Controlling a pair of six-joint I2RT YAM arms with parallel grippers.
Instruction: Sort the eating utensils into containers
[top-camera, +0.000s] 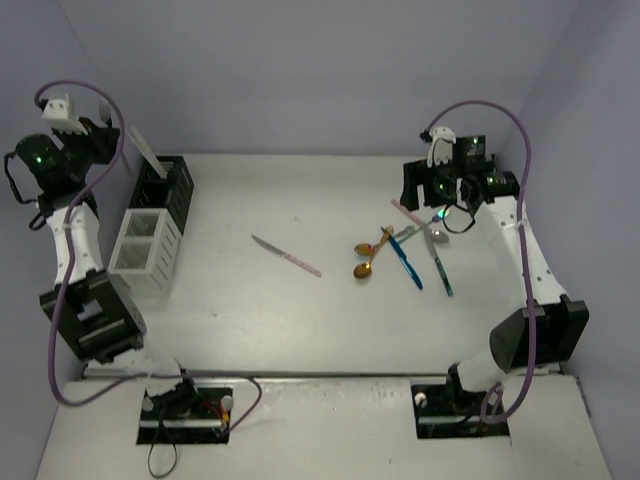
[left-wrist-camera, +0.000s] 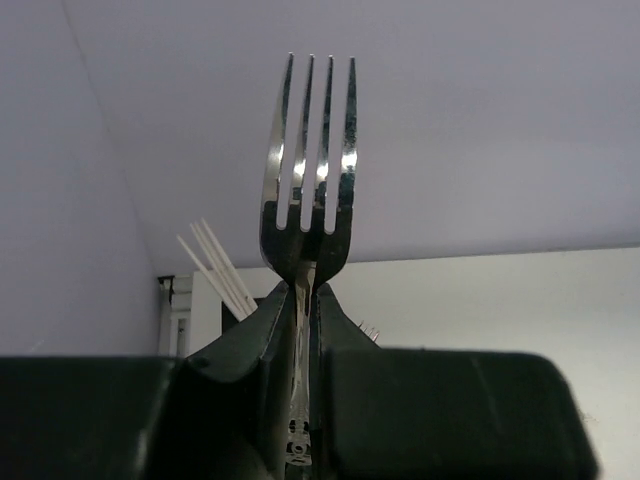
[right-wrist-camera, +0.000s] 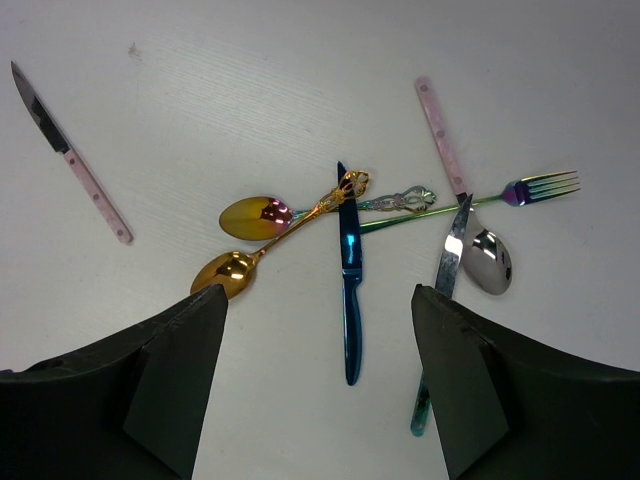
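Left wrist: left gripper (left-wrist-camera: 303, 300) clenched on silver fork (left-wrist-camera: 310, 180), tines upright, frame centre. Right wrist: right gripper (right-wrist-camera: 320, 298) spread wide above blue knife (right-wrist-camera: 349, 270).

table (top-camera: 300, 330) | left: white caddy (top-camera: 146, 245), black caddy (top-camera: 177, 190) | centre: pink-handled knife (top-camera: 286, 256) | right: cutlery heap (top-camera: 404, 258)

Robot lab test cell, plain lavender walls (top-camera: 300, 70), bare white table (top-camera: 300, 330), cabled robot arms (top-camera: 75, 250) bolted on
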